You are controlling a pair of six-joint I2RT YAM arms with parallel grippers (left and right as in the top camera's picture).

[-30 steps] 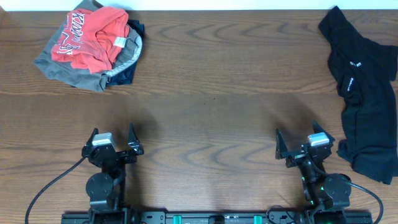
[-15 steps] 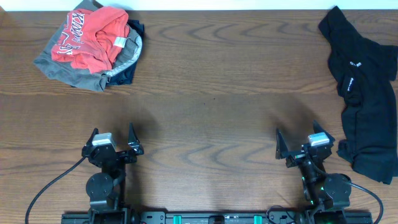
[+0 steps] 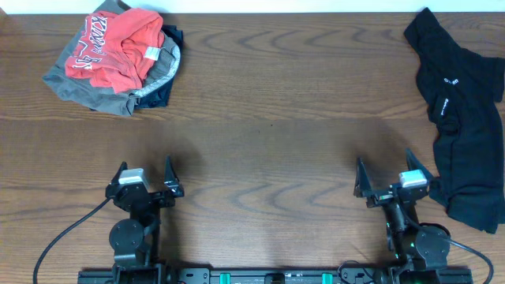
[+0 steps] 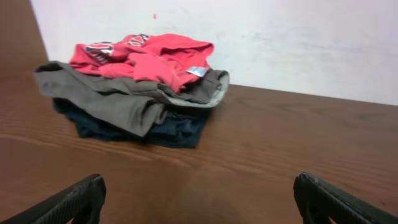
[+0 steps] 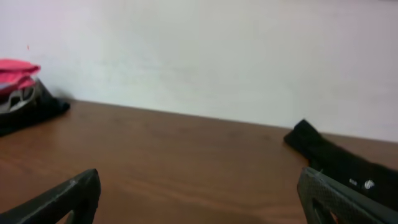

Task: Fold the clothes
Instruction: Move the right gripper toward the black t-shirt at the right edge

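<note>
Long, floppy black fabric garment with small white logo marks (image 3: 461, 118): crumpled in a loose strip down the far right side of the brown wooden surface (image 3: 268, 102), untouched, nothing folded yet. Heap of other clothes (image 3: 118, 59) at the far left corner, red with white lettering on top of grey and navy, well apart and no part of the job. Right claw (image 3: 384, 156) raised well above the surface at the near edge, just beside the garment's lower end, spread wide, pinching nothing. Left claw (image 3: 144, 162) likewise spread and empty, near the left, well apart from the black cloth.

Probably the reach step. Best begun with the right claw: go for an outer edge or corner rather than the bunched middle, and come down low enough to catch the cloth against the wood. Then drag toward the open centre, within reach of both arms. Flatten before any fold. Beware of lifting a tangle, or of pushing cloth off the right edge.
</note>
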